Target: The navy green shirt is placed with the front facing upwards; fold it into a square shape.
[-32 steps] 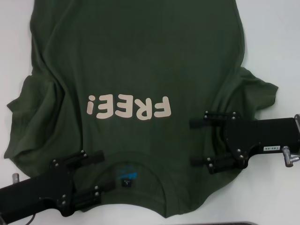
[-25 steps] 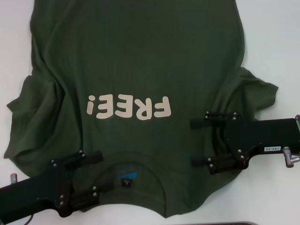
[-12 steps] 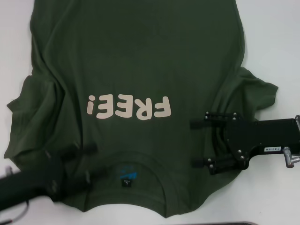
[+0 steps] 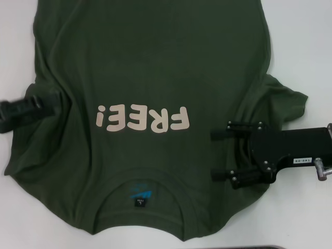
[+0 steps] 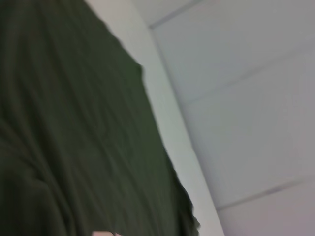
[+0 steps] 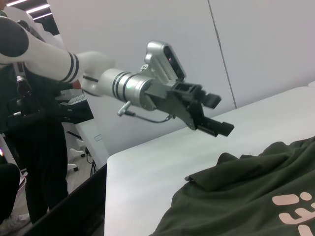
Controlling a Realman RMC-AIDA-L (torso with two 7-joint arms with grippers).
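Observation:
The navy green shirt [image 4: 150,62] lies front up on the white table, its cream "FREE!" lettering [image 4: 141,119] upside down to me and its collar with the blue neck label [image 4: 140,193] nearest me. My right gripper [image 4: 213,155] hovers open over the shirt's right shoulder, nothing between its fingers. Over the crumpled left sleeve [image 4: 33,129] my left gripper [image 4: 49,105] shows as a blur. The right wrist view shows that left gripper [image 6: 216,115] open and empty, raised above the sleeve of the shirt [image 6: 246,196]. In the left wrist view only the shirt [image 5: 74,137], the table's edge and grey wall panels show.
Bare white table [image 4: 306,52] flanks the shirt on both sides. A person in dark clothes [image 6: 34,162] stands beyond the table's far corner in the right wrist view. Grey wall panels [image 5: 246,98] lie behind the table.
My left gripper has left the spot beside the collar and swung away from me to the left sleeve, staying above the cloth. The right gripper and the shirt have stayed put.

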